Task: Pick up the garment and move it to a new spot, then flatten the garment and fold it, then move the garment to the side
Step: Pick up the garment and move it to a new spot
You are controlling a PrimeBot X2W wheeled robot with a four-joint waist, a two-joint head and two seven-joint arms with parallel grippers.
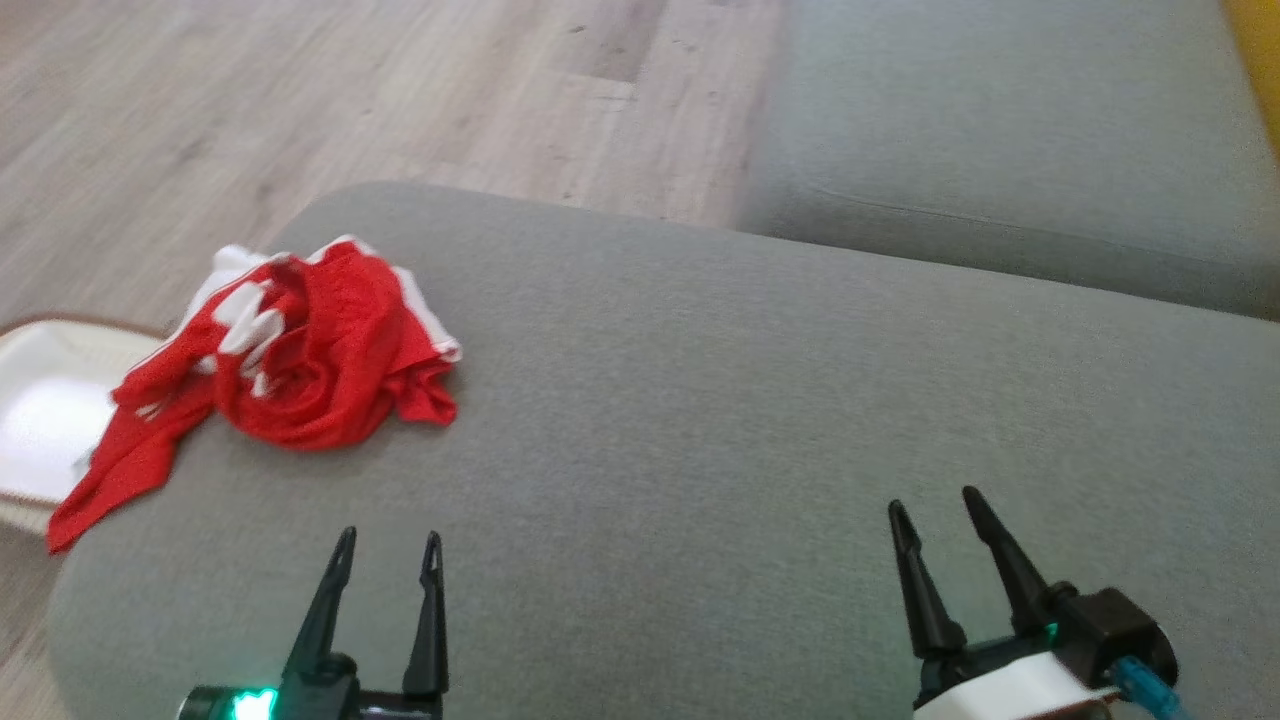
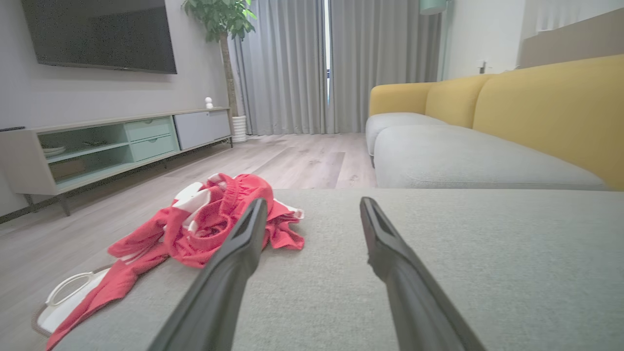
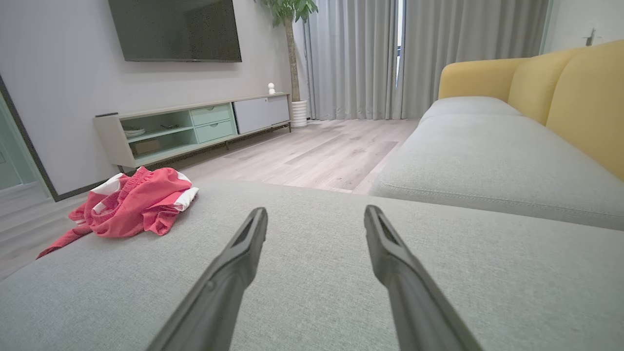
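red garment [image 1: 300,350] is being left bunched, middle left | left gripper [image 1: 390,535], right gripper [image 1: 932,498] are being held apart, empty, for grabbing

White tray [image 1: 45,420] cut off at left edge, partly covered by red garment [image 1: 320,370]; garment type obscured by crumpling.

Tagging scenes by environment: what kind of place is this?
Most likely a home living room: a yellow-backed sofa, a wall-mounted TV above a low media cabinet, and floor-length curtains. The red garment lies crumpled on a grey cushion.
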